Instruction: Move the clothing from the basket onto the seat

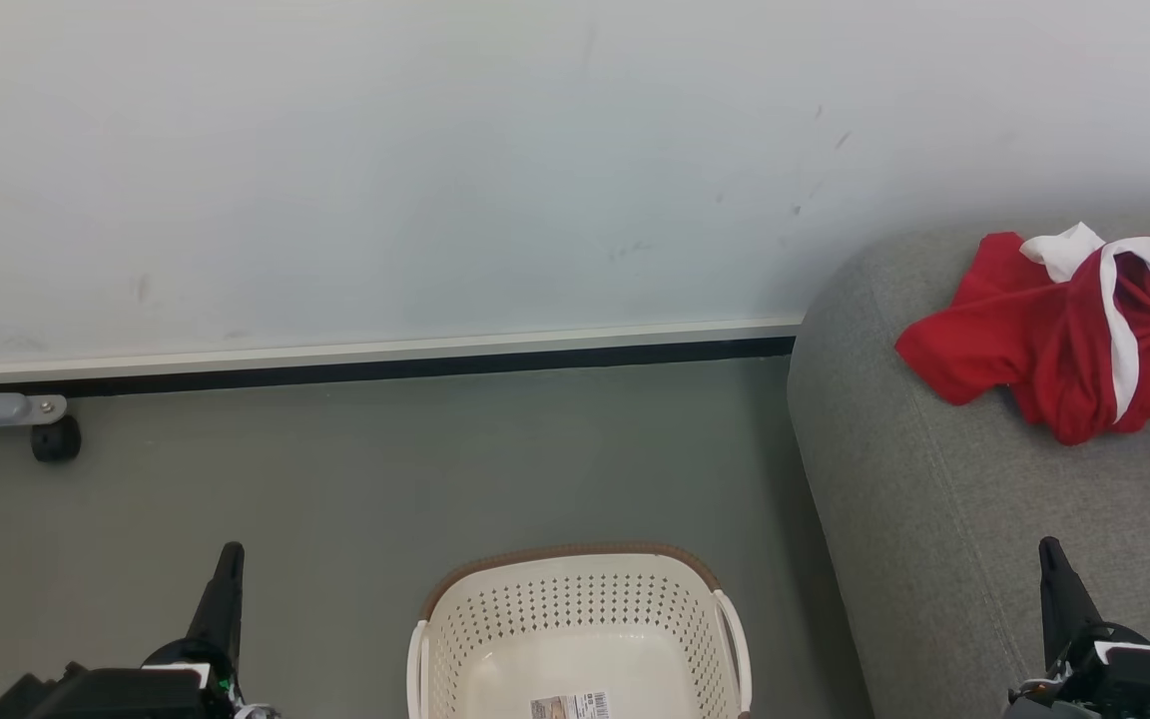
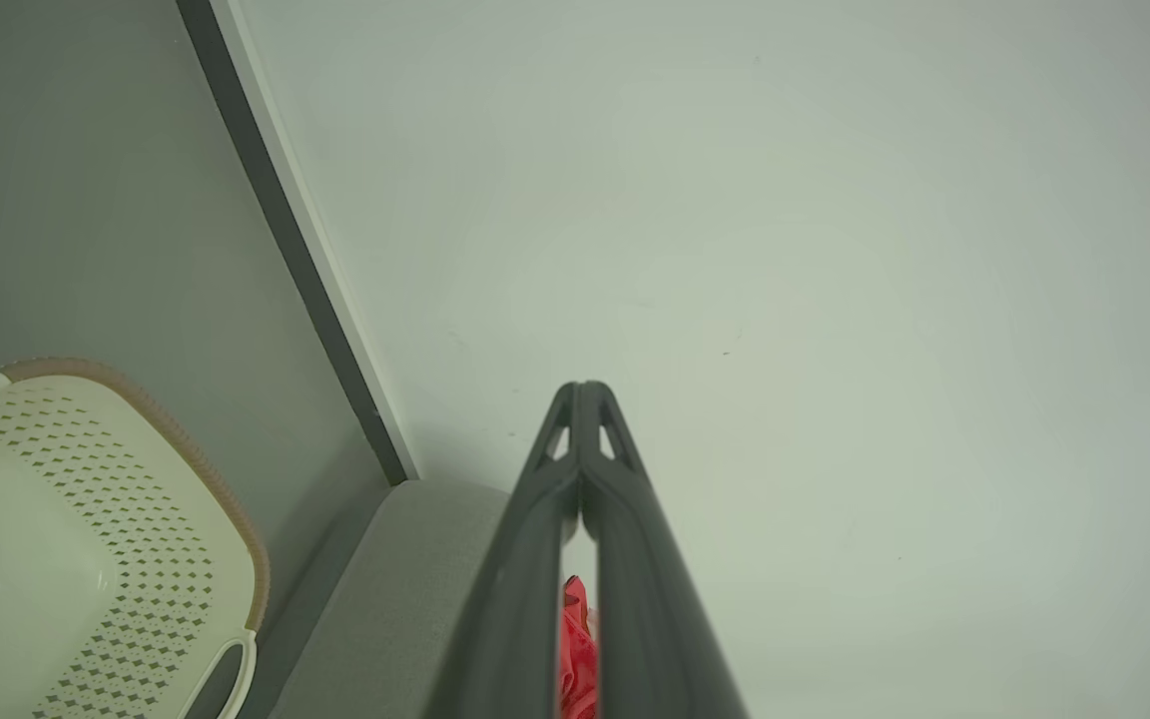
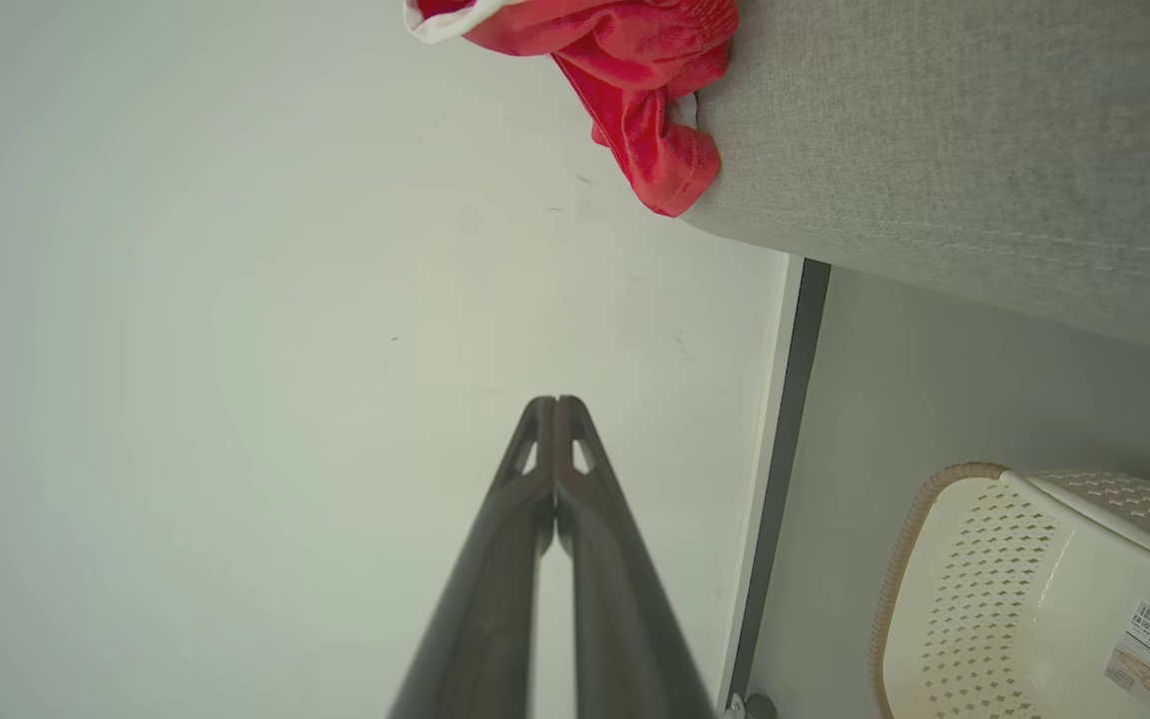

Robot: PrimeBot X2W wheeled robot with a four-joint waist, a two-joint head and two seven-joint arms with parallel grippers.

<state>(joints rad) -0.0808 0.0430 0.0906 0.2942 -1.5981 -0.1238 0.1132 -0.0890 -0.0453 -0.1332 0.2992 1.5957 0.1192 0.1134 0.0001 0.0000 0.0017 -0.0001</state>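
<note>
Red clothing with white trim point(image 1: 1069, 345) lies crumpled on the grey seat point(image 1: 934, 519) at the right. The same clothing point(image 3: 635, 70) shows at the top of the right wrist view, and a sliver of clothing point(image 2: 577, 649) shows between the fingers in the left wrist view. The cream basket point(image 1: 580, 609) stands on the floor at the bottom middle, with a barcode label on its bare bottom. My left gripper point(image 1: 229, 555) is shut and holds nothing, low at the left of the basket. My right gripper point(image 1: 1050, 551) is shut and holds nothing, over the seat's front part.
A pale wall point(image 1: 435, 170) with a dark baseboard point(image 1: 385, 367) runs behind the grey floor point(image 1: 335, 469). A grey bracket with a black caster point(image 1: 54, 437) sits at the far left by the wall.
</note>
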